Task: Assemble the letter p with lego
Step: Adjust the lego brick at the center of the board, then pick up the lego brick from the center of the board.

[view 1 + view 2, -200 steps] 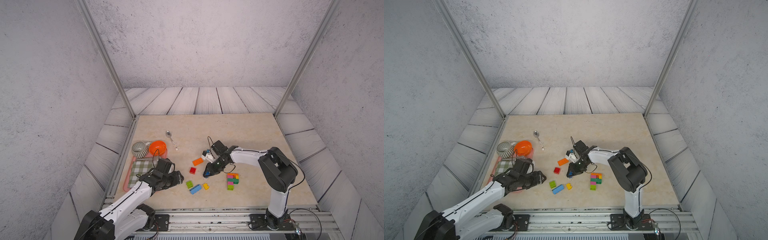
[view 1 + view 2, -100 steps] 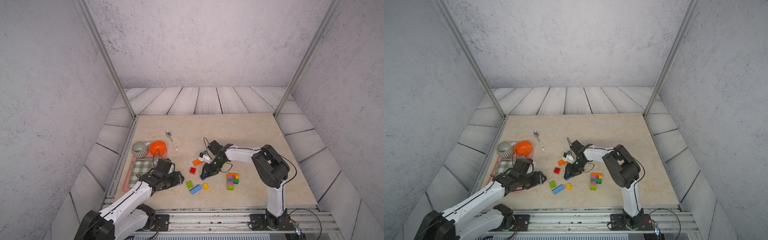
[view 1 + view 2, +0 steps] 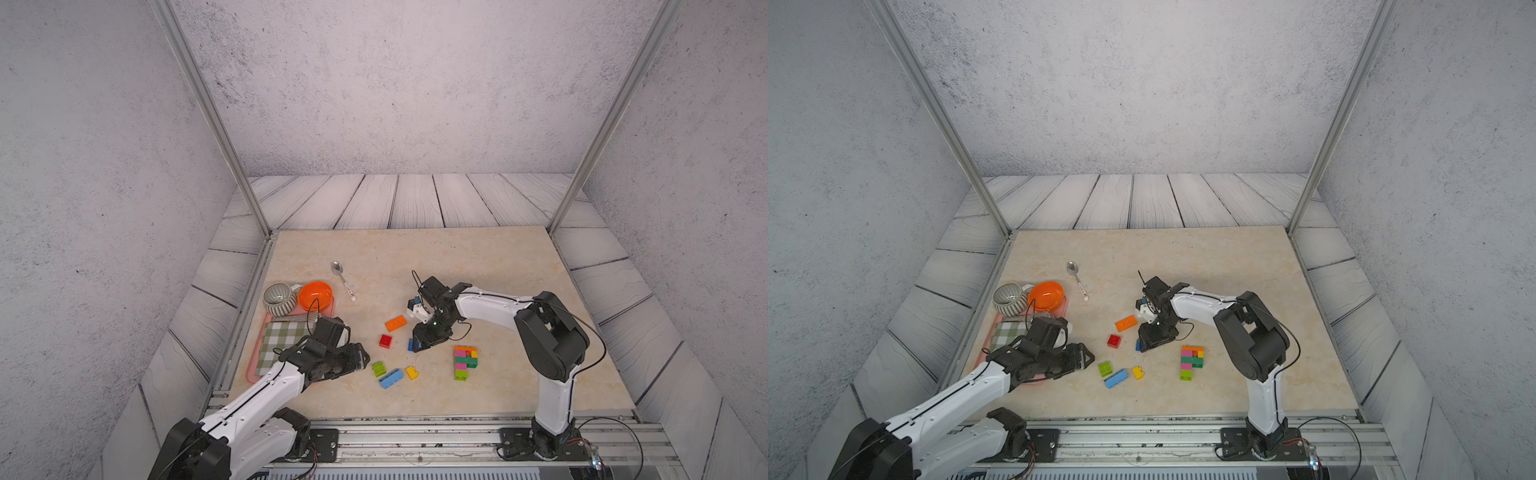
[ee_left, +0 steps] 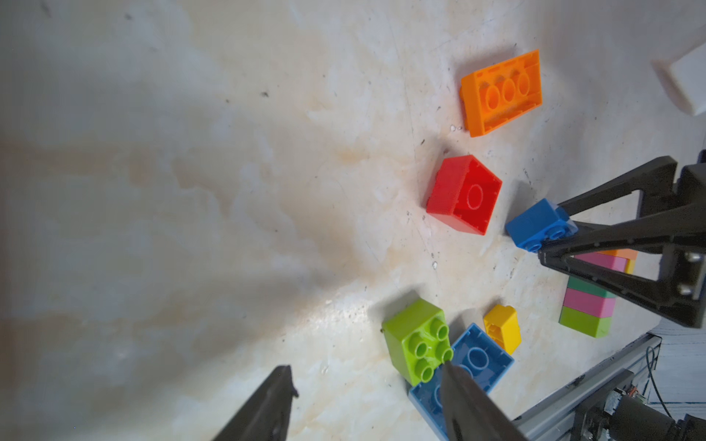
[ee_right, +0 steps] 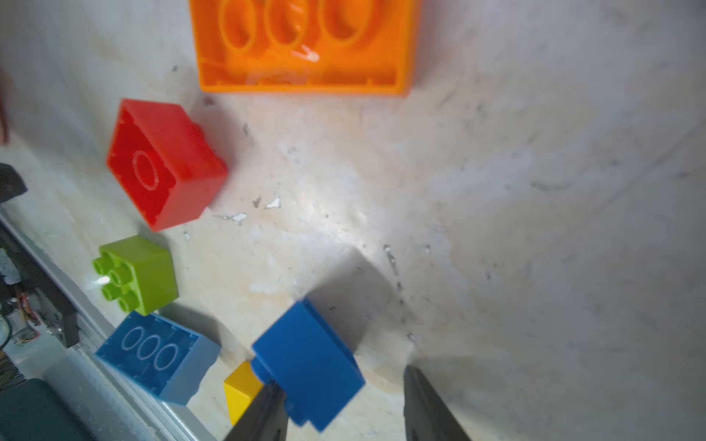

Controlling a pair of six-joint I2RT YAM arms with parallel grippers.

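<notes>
The right claw (image 5: 342,378) is spread low over the bench (image 3: 457,257), with a short dark blue brick (image 5: 309,362) between its fingers; the brick is tipped so its studs face sideways, and it rests against 1 finger and clear of the other. Near it lie the orange long brick (image 3: 395,323), long axis slanting across the bench, and the red square brick (image 3: 385,340), both hollow side up. The built piece (image 3: 464,361) lies flat, long axis running near-to-far. The left claw (image 4: 365,366) hovers spread, pinching nothing, near the lime brick (image 4: 416,340), which is studs up.
</notes>
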